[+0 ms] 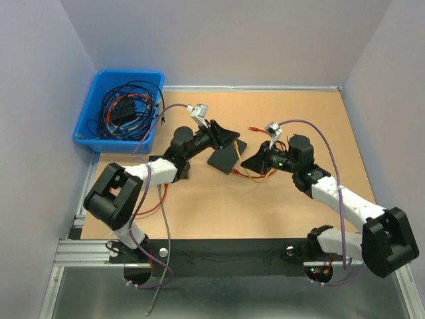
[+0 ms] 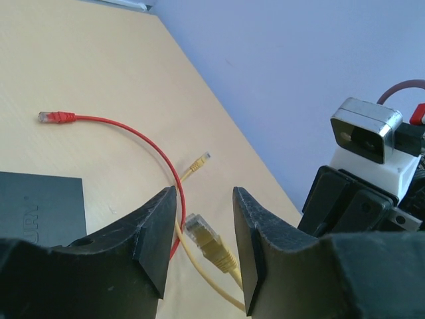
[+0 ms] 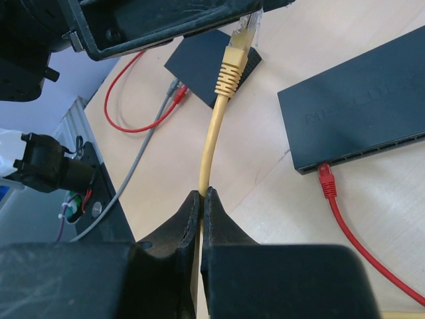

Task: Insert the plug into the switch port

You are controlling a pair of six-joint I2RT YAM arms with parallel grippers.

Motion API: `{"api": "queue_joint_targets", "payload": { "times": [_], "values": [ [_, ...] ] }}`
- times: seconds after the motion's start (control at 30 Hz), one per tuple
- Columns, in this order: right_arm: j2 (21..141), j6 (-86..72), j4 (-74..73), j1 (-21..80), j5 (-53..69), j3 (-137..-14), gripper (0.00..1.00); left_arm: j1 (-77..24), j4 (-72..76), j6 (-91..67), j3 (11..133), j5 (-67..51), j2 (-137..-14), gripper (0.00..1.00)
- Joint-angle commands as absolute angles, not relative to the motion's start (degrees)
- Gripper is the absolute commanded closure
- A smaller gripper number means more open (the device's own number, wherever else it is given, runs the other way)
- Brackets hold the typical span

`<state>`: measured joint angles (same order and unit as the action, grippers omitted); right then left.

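Note:
The yellow cable (image 3: 211, 139) is pinched in my right gripper (image 3: 200, 194), which is shut on it a short way behind the plug. Its yellow plug (image 3: 236, 56) points up between the fingers of my left gripper (image 2: 204, 193). That gripper is open, and the plug (image 2: 211, 242) hangs in the gap, touching neither pad. The black switch (image 3: 358, 116) lies flat to the right, port row facing me, with a red plug (image 3: 325, 181) in one port. From above, both grippers (image 1: 232, 137) (image 1: 248, 161) meet over the switch (image 1: 224, 159).
A second black box (image 3: 206, 63) with grey and red cables lies beyond the plug. A loose red cable end (image 2: 53, 117) and the other yellow cable end (image 2: 201, 159) lie on the table. A blue bin (image 1: 119, 109) of cables stands at the back left.

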<state>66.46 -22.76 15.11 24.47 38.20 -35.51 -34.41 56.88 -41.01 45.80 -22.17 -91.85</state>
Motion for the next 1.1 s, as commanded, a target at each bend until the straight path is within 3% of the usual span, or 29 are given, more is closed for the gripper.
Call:
{"api": "queue_joint_targets", "payload": {
  "times": [0.0,0.4,0.47,0.57,0.67,0.77,0.87,0.9,1.0,1.07],
  "values": [
    [65.74,-22.85,19.07,24.96,39.03,-35.25,1.00,-35.24,56.69,-40.17,49.04,-21.01,-92.37,0.52],
    [64.95,-22.06,18.19,25.05,35.68,-35.16,1.00,-35.77,54.14,-40.43,49.31,-20.48,-92.20,0.57],
    [65.21,-21.89,18.11,25.05,35.42,-35.16,0.99,-35.95,54.14,-40.69,49.39,-20.30,-92.20,0.62],
    [65.21,-21.80,18.11,25.05,34.81,-34.81,1.00,-35.86,53.96,-41.04,49.66,-20.13,-92.20,0.84],
    [65.39,-21.80,18.19,25.05,34.63,-34.98,1.00,-35.95,54.05,-41.31,49.92,-20.30,-92.02,0.90],
    [65.74,-22.24,17.75,25.05,34.37,-35.42,0.88,-35.95,56.15,-41.40,49.31,-21.27,-91.93,0.99],
    [65.39,-22.94,17.67,25.05,34.45,-36.56,0.72,-35.86,59.41,-41.92,48.08,-22.32,-91.41,1.00],
    [65.22,-23.20,17.58,25.05,34.28,-37.35,0.53,-35.95,59.85,-42.01,48.08,-22.93,-91.49,1.00],
    [64.16,-24.25,17.32,25.05,34.10,-39.10,0.40,-35.86,60.73,-42.01,47.73,-23.99,-91.49,1.00],
    [63.46,-25.83,17.31,25.05,34.45,-40.33,0.39,-35.86,62.22,-42.19,47.02,-24.87,-91.32,1.00]
  ]
}}
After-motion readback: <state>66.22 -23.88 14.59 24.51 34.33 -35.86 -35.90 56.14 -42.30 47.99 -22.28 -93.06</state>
